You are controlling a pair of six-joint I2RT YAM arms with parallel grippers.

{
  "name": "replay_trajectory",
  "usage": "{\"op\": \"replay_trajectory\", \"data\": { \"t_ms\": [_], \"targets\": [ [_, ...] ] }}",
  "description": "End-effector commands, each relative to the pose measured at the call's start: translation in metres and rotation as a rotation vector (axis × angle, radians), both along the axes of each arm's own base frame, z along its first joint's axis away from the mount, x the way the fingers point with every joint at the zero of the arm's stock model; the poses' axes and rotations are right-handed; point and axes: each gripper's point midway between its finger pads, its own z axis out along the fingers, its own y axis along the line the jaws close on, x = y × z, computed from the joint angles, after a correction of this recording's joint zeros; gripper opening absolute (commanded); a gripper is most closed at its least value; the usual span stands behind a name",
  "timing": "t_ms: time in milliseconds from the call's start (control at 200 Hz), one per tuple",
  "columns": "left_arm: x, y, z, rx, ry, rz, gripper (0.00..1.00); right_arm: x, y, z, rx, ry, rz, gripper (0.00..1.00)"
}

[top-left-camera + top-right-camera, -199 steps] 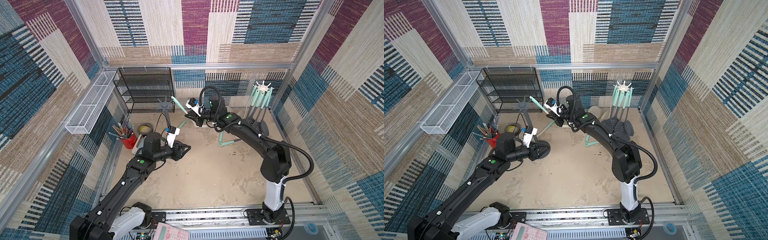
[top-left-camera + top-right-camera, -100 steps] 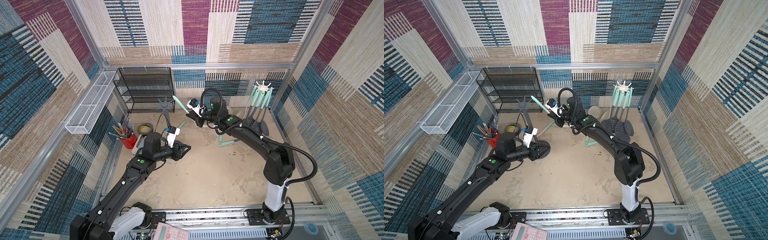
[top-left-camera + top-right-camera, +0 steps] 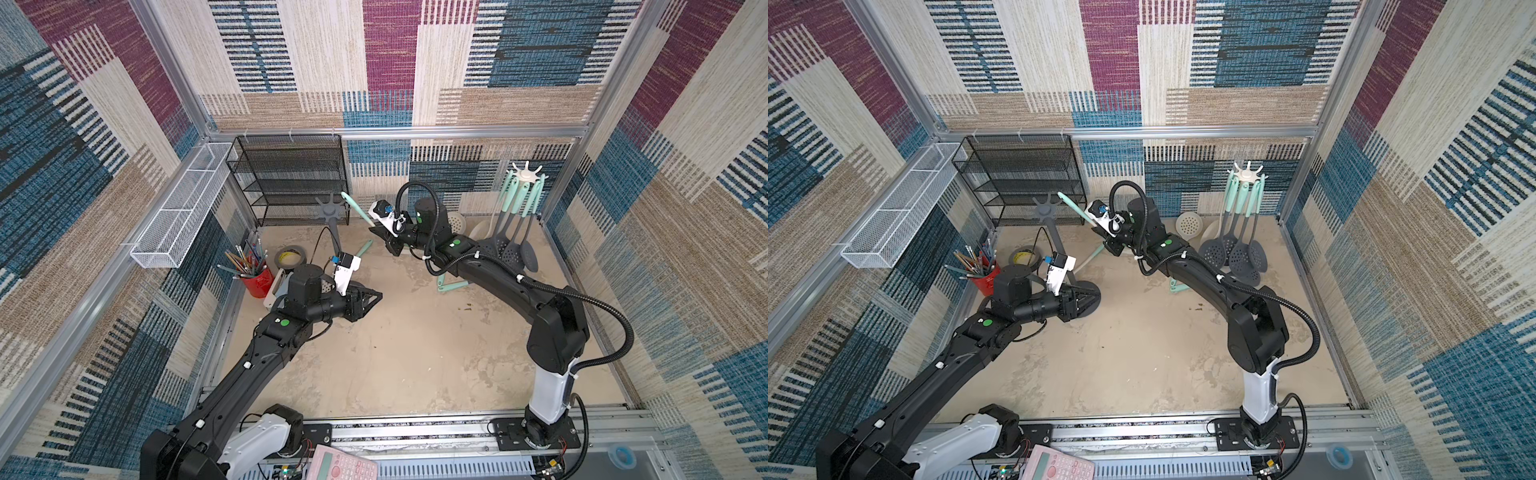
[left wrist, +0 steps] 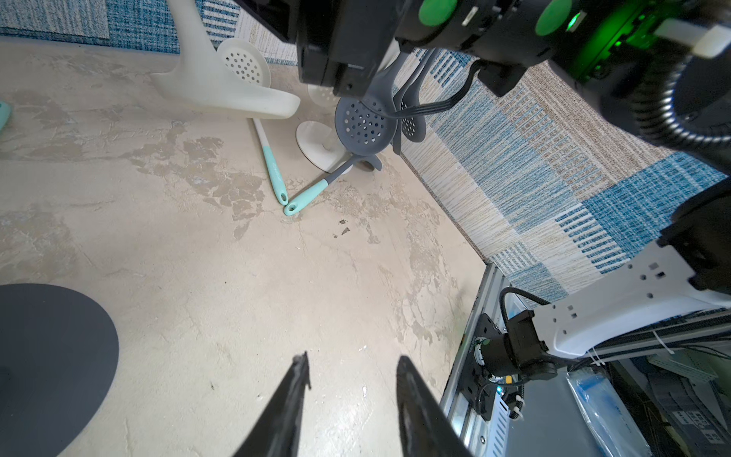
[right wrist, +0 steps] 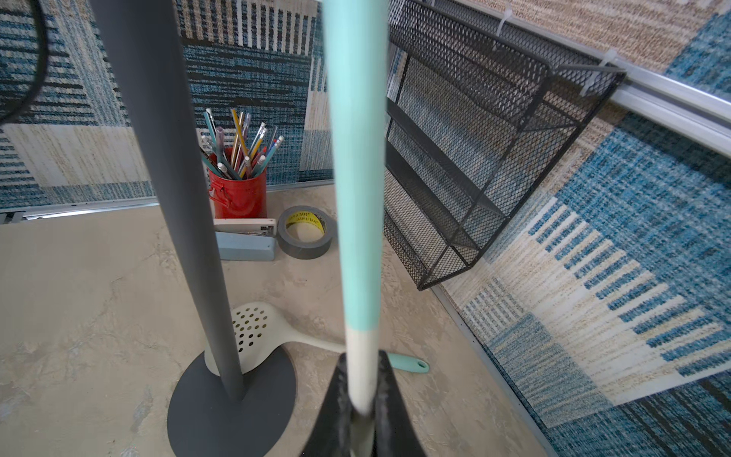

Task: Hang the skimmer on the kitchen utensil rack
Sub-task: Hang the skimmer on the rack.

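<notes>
my right jaws: pinching the skimmer (image 5: 356,198) at its pale neck; handle tip just beside the top spokes of the rack (image 3: 330,212) | my left jaws: spread, high above the area by the rack's base | room: mesh shelf (image 3: 291,178) close behind; mid worktop (image 3: 415,345) open | hidden: skimmer's head; tip contact I cannot tell

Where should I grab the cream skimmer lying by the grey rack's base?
Take the cream skimmer by its slim handle, coming straight down with jaws across it. The handle lies free on the floor, while the wide perforated head rests on the rack base.
</notes>
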Motion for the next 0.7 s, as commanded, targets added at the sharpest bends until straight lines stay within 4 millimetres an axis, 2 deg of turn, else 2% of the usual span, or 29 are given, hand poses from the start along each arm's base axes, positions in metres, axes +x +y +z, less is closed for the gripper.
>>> {"op": "replay_trajectory", "data": {
  "t_ms": [0, 376, 496, 511, 551, 696],
  "targets": [
    [0.001, -0.001, 0.009, -0.028, -0.016, 0.001, 0.39, 0.002, -0.002, 0.019, 0.034, -0.068, -0.017, 0.01],
    [0.001, -0.001, 0.008, -0.030, -0.014, 0.001, 0.39, -0.004, -0.002, 0.018, 0.035, -0.104, -0.037, 0.01],
    [0.001, -0.001, 0.008, -0.031, -0.011, 0.001, 0.39, -0.004, 0.000, 0.024, 0.041, -0.136, -0.053, 0.01],
    [0.001, -0.001, 0.008, -0.030, -0.011, 0.002, 0.39, -0.005, 0.000, 0.015, 0.028, -0.126, -0.055, 0.01],
    [0.001, -0.001, 0.008, -0.030, -0.011, 0.002, 0.39, -0.004, 0.001, 0.011, 0.021, -0.133, -0.065, 0.01],
    [0.000, -0.001, 0.007, -0.030, -0.008, 0.001, 0.39, -0.004, 0.000, 0.013, 0.028, -0.172, -0.092, 0.01]
  ]
}}
